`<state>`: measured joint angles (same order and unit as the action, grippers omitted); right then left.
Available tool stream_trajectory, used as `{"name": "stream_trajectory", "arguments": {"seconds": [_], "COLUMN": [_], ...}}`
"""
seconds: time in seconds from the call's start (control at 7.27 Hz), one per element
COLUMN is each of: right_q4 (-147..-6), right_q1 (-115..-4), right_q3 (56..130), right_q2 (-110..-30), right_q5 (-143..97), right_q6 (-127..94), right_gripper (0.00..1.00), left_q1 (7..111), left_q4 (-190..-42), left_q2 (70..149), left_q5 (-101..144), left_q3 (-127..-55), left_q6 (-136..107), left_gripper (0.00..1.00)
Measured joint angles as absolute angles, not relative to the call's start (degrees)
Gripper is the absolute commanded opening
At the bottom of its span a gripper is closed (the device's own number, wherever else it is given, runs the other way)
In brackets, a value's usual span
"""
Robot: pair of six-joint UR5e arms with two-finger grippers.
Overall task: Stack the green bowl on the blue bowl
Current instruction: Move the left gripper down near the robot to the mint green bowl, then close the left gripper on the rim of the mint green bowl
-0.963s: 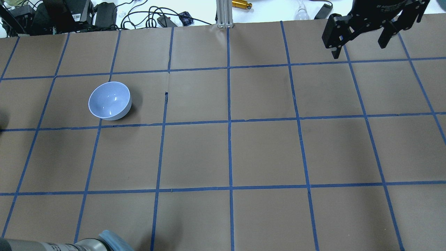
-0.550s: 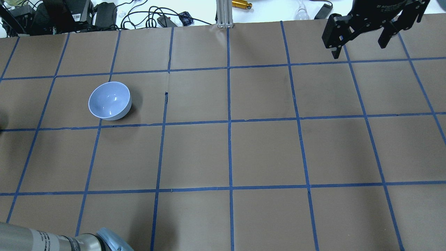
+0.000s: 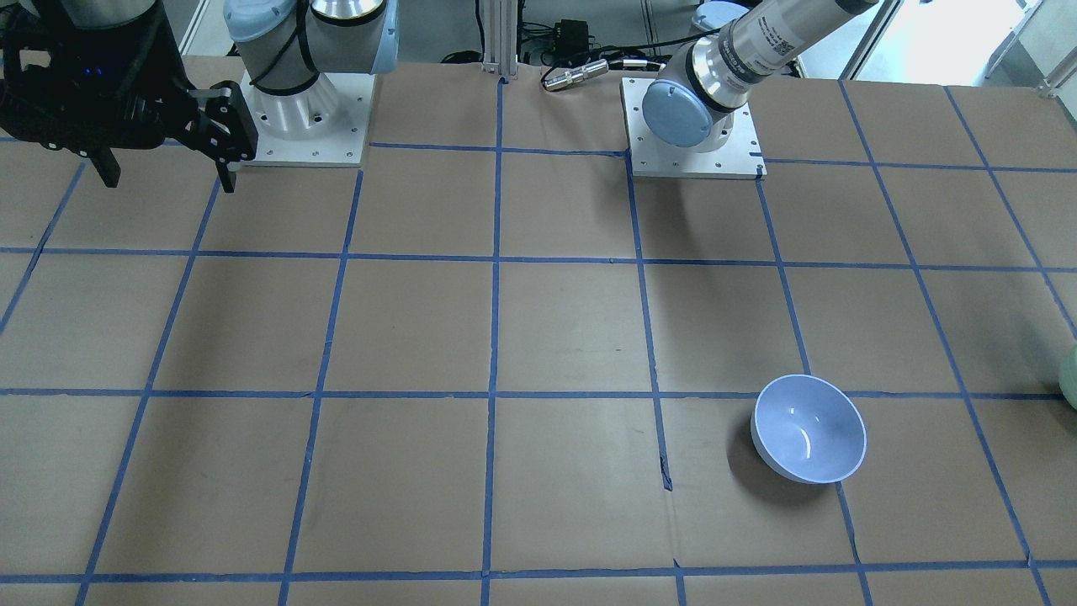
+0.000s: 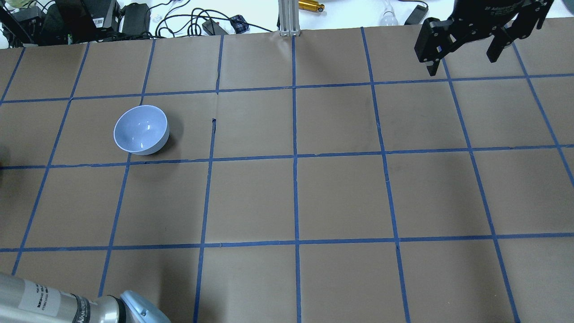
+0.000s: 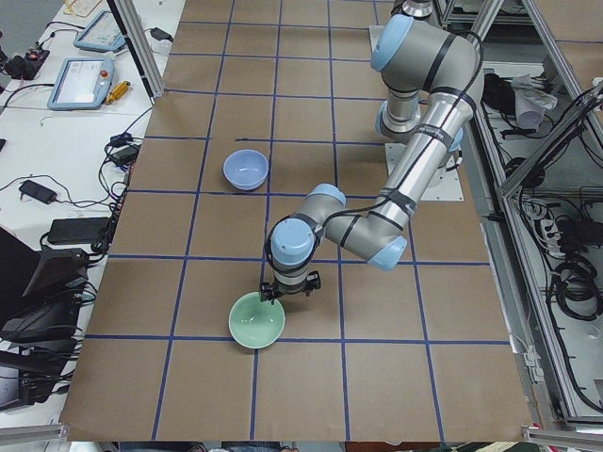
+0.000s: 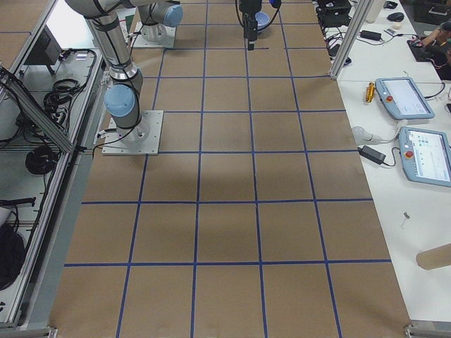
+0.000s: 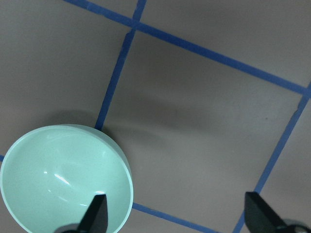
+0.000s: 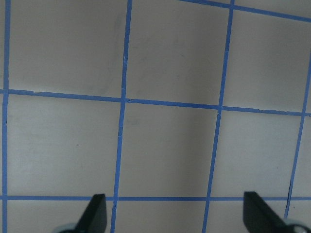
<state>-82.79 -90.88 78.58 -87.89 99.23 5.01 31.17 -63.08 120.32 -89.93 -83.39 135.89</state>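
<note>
1. The left gripper point(image 7: 177, 218) has its two fingers point(image 7: 98, 213) spread wide and grips nothing; one tip hangs over the inside of the green bowl point(image 7: 58, 179), the other over bare table point(image 4: 341, 197).
2. The right gripper point(image 4: 464, 56) is likewise spread and empty, above the far right corner.
3. Two bowls, both upright: the one green bowl sits near the left edge; the one blue bowl point(image 4: 141, 129) is well apart from it, in the left half toward the far edge.

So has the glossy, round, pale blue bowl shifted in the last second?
No. The pale blue bowl sits where it was in the overhead view, its edge just beyond the same blue tape line.
</note>
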Motion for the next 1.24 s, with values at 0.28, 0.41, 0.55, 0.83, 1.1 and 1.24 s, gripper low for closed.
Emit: {"name": "stream_trajectory", "arguments": {"seconds": [0.28,0.41,0.55,0.83,1.1,1.24], "right_q4": [-82.79,-82.79,-82.79,-82.79,-82.79,-82.79], "right_q1": [-90.88,-90.88,-90.88,-90.88,-90.88,-90.88], "right_q3": [78.57,78.57,78.58,78.58,78.58,78.58], "right_q2": [-87.89,-87.89,-87.89,-87.89,-87.89,-87.89], "right_q5": [99.23,99.23,99.23,99.23,99.23,99.23], "right_q6": [5.01,5.01,5.01,5.01,5.01,5.01], "right_gripper": [1.0,1.0,1.0,1.0,1.0,1.0], "left_q1": [30.73,30.7,30.7,30.75,30.76,30.76], "left_q4": [-62.97,-62.92,-62.85,-62.72,-62.16,-61.88], "left_q2": [124.54,126.07,127.02,127.98,128.55,128.73], "left_q5": [-89.32,-89.29,-89.41,-89.74,-89.83,-89.88], "left_q3": [-80.64,-79.98,-79.76,-79.83,-79.91,-79.95], "left_q6": [140.97,142.91,143.82,144.42,144.37,144.09], "left_gripper": [1.0,1.0,1.0,0.92,0.92,0.88]}}
